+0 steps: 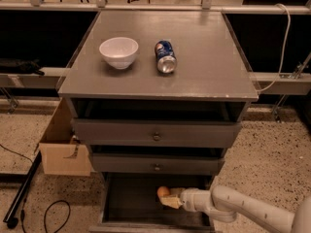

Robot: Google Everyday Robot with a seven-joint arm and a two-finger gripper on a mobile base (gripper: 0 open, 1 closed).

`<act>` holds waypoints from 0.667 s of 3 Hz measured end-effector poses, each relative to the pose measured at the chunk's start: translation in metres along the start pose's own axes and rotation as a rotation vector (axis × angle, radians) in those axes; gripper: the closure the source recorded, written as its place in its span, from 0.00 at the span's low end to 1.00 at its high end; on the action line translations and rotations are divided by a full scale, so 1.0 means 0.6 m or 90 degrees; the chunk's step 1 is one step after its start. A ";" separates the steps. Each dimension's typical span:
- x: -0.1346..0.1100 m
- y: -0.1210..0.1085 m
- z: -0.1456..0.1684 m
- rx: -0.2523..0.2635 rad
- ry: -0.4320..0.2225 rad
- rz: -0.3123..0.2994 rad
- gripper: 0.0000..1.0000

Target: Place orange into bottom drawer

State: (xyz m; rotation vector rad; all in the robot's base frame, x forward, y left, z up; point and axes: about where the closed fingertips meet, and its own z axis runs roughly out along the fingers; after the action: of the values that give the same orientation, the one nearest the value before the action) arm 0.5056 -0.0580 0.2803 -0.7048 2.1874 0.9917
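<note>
The small, smooth, round orange (163, 192) is inside the bottom drawer (130, 204), a wide grey tray pulled open with a dark floor, just right of its middle, held in the tip of my gripper (170, 201), which reaches in from the right.

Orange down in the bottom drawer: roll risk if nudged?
Likely rolls once let go: the orange is round and smooth. The walls of the bottom drawer should probably contain it. It looks firm, so the gripper, holding it inside the drawer, likely won't squash it.
</note>
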 end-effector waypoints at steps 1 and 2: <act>0.000 -0.011 0.015 0.008 -0.016 -0.026 1.00; 0.000 -0.011 0.015 0.008 -0.016 -0.026 1.00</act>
State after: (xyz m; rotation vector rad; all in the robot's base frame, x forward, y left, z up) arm 0.5131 -0.0546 0.2726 -0.7247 2.1480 0.9606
